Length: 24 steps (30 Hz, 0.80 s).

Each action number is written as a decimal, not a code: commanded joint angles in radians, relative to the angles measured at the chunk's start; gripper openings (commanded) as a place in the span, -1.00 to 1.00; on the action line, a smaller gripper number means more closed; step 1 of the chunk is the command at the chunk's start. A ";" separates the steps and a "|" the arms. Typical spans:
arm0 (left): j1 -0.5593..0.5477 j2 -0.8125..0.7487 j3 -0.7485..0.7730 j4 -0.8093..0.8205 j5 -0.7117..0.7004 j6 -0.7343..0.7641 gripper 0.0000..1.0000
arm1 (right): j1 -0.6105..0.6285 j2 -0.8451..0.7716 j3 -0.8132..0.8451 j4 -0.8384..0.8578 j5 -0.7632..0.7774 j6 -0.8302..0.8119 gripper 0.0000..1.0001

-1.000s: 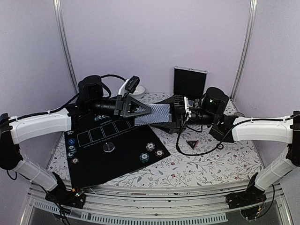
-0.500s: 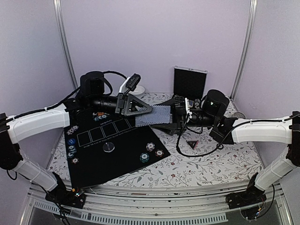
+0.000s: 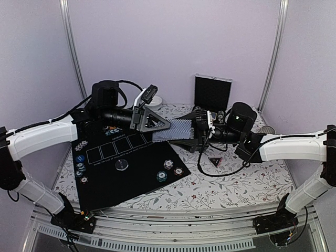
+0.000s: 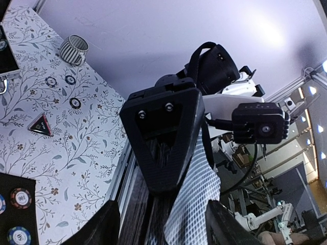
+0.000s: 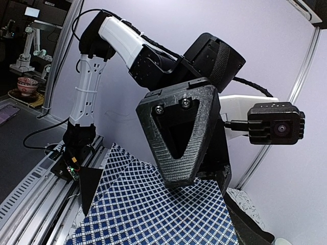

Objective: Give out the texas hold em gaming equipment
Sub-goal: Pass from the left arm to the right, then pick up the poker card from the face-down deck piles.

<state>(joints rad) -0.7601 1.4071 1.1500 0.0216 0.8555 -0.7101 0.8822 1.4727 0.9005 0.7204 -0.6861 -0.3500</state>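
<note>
Playing cards point(image 3: 173, 129) with blue-grey patterned backs hang in the air between my two grippers, above the far edge of the black mat point(image 3: 131, 181). My right gripper point(image 3: 196, 128) is part open around them, and they fill the space between its fingers in the right wrist view point(image 5: 153, 214). My left gripper point(image 3: 167, 125) is open, its fingers straddling the cards' left end. One finger lies on the top card point(image 5: 186, 173). In the left wrist view the card point(image 4: 196, 204) passes between my spread jaws. Chips point(image 3: 168, 164), the grey button point(image 3: 122, 164) and the black-red triangular marker point(image 3: 215, 161) lie below.
More chips point(image 3: 79, 163) lie along the mat's left edge. The silver-edged black case point(image 3: 212, 92) stands at the back wall, the white bowl point(image 3: 155, 100) to its left. A striped cup point(image 4: 71, 49) and loose chips point(image 4: 75, 103) sit on the floral cloth at the right.
Both grippers and the cards have shifted slightly to the right. The left gripper still reaches about as far over the cards' left end.
</note>
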 commanded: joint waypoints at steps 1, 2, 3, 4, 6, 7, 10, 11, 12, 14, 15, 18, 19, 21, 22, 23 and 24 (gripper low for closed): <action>0.003 0.001 0.028 -0.052 -0.008 0.038 0.17 | -0.007 -0.035 -0.009 0.048 0.018 0.022 0.18; 0.004 0.000 0.036 -0.069 -0.016 0.050 0.16 | -0.007 -0.036 -0.010 0.051 0.019 0.023 0.18; 0.003 0.002 0.044 -0.090 -0.028 0.062 0.13 | -0.007 -0.037 -0.012 0.052 0.019 0.023 0.18; 0.003 0.003 0.055 -0.113 -0.042 0.077 0.11 | -0.007 -0.038 -0.012 0.053 0.019 0.023 0.18; 0.003 0.005 0.077 -0.160 -0.068 0.107 0.10 | -0.008 -0.041 -0.013 0.056 0.019 0.023 0.18; 0.004 0.007 0.086 -0.173 -0.073 0.118 0.09 | -0.009 -0.042 -0.014 0.055 0.019 0.023 0.18; 0.006 0.005 0.099 -0.193 -0.077 0.132 0.09 | -0.012 -0.046 -0.017 0.056 0.019 0.023 0.18; 0.006 0.004 0.101 -0.200 -0.081 0.136 0.09 | -0.012 -0.047 -0.017 0.055 0.020 0.023 0.18; 0.008 0.003 0.104 -0.207 -0.084 0.140 0.09 | -0.012 -0.048 -0.018 0.055 0.020 0.023 0.18; 0.012 0.003 0.105 -0.217 -0.087 0.145 0.09 | -0.013 -0.051 -0.023 0.057 0.020 0.024 0.18; 0.013 0.002 0.104 -0.219 -0.088 0.146 0.09 | -0.014 -0.053 -0.023 0.057 0.020 0.024 0.17; 0.016 0.001 0.104 -0.234 -0.088 0.150 0.09 | -0.015 -0.059 -0.026 0.056 0.023 0.023 0.18; 0.018 0.000 0.105 -0.239 -0.090 0.153 0.09 | -0.016 -0.060 -0.026 0.057 0.022 0.023 0.18; 0.020 -0.006 0.109 -0.254 -0.101 0.162 0.09 | -0.019 -0.064 -0.028 0.056 0.022 0.023 0.18; 0.022 -0.011 0.111 -0.261 -0.107 0.166 0.09 | -0.020 -0.066 -0.030 0.056 0.022 0.023 0.18; 0.025 -0.013 0.112 -0.268 -0.112 0.170 0.09 | -0.021 -0.066 -0.030 0.057 0.022 0.023 0.18; 0.029 -0.016 0.114 -0.276 -0.115 0.173 0.09 | -0.023 -0.066 -0.030 0.056 0.022 0.023 0.18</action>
<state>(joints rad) -0.7490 1.4075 1.2354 -0.2043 0.7677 -0.5697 0.8700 1.4429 0.8757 0.7422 -0.6781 -0.3363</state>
